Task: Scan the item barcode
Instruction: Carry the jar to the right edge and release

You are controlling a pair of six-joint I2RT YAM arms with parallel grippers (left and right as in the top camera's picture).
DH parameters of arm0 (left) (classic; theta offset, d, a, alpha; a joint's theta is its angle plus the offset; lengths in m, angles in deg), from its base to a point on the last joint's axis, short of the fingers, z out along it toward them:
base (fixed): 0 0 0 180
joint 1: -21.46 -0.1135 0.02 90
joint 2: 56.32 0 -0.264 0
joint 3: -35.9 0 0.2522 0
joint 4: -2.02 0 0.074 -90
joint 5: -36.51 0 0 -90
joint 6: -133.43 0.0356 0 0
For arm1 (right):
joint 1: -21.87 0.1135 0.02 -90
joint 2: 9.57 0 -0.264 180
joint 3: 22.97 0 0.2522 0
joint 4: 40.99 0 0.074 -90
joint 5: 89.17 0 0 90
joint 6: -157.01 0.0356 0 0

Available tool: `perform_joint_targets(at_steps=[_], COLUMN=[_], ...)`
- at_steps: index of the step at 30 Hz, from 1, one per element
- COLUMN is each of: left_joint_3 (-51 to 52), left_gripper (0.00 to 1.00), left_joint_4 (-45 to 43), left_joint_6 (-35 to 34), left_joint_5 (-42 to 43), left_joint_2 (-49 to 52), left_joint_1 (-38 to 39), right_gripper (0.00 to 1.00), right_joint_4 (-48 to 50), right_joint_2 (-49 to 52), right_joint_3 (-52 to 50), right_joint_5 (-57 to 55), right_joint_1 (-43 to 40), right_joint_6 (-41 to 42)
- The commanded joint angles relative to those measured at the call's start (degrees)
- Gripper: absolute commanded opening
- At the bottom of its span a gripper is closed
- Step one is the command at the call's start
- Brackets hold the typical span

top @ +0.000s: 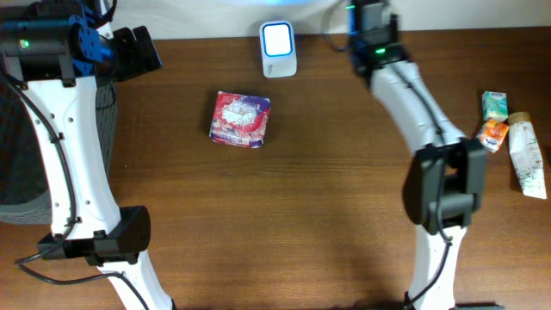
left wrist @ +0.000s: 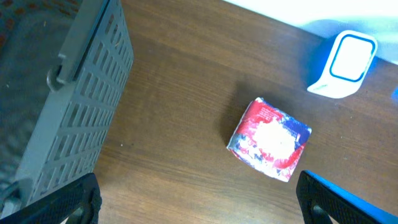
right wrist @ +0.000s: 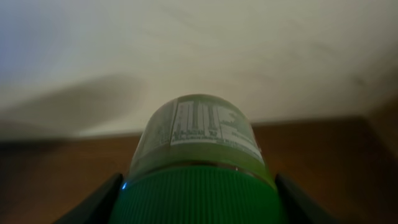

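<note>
**Item:** green-capped bottle [right wrist: 198, 134]. Held off the counter [top: 344, 215] at the far edge, just right of the scanner [top: 278, 47]. It shows only in the right wrist view.

**Holder:** right pincer [right wrist: 198, 210], half closed and pinching the bottle with a finger on either side of the cap [right wrist: 186, 186]. The left pincer [left wrist: 199, 186] is spread wide and empty, above the counter between the basket [left wrist: 81, 106] and the red packet [top: 241, 119].

**Orientation:**
- The long axis runs straight out from the wrist.
- The cap is nearest the pincer, and the base points away toward the pale wall [right wrist: 186, 43] behind the counter.
- The bottle looks close to level rather than upright.
- The printed panel of the label [right wrist: 208, 124] faces upward in the wrist view. Whether that panel carries the barcode is too small to tell.

**Hazards, as judged:**
- No read. The bottle is beside the scanner, not in front of its lit window. If the printed side faces up or away when it gets there, nothing will register.
- Slip or twist. The grip sits at the ribbed cap with the body's weight hanging forward, so a quick wrist roll could turn the bottle in the fingers or drop it.
- Collision. A low sideways sweep could knock the scanner over, as it stands close by.
- Wrong read. The red packet lies near the scanner and may be picked up instead.
</note>
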Motion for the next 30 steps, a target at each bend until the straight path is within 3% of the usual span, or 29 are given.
perform_joint_targets(at_steps=[1,4,12,17,26,30], left_joint_3=[-0.5,-0.5,-0.5,-0.5,-0.5,-0.5], left_gripper=[0.99,0.99,0.99,0.99,0.99,0.99], left_joint_4=[0.1,0.1,0.1,0.1,0.1,0.1], left_joint_6=[0.5,0.5,0.5,0.5,0.5,0.5], left_joint_5=[-0.4,-0.4,-0.4,-0.4,-0.4,-0.4], left_joint_2=[-1.1,-1.1,-1.1,-1.1,-1.1,-1.1], left_joint_1=[-0.2,-0.2,-0.2,-0.2,-0.2,-0.2], right_gripper=[0.29,0.4,0.44,0.47,0.54,0.66], right_joint_4=[-9.9,-18.3,-24.9,-24.7,-26.2,-25.2], right_joint_2=[-2.1,-2.1,0.3,0.8,1.9,2.3], right_joint_3=[0.6,0.6,0.6,0.6,-2.1,-3.5], right_joint_5=[-1.7,3.2,20.5,31.9,32.1,31.6], right_joint_1=[-8.5,-15.8,-30.8,-33.8,-33.7,-33.7], right_joint_6=[0.3,0.2,3.1,3.9,7.4,7.4])
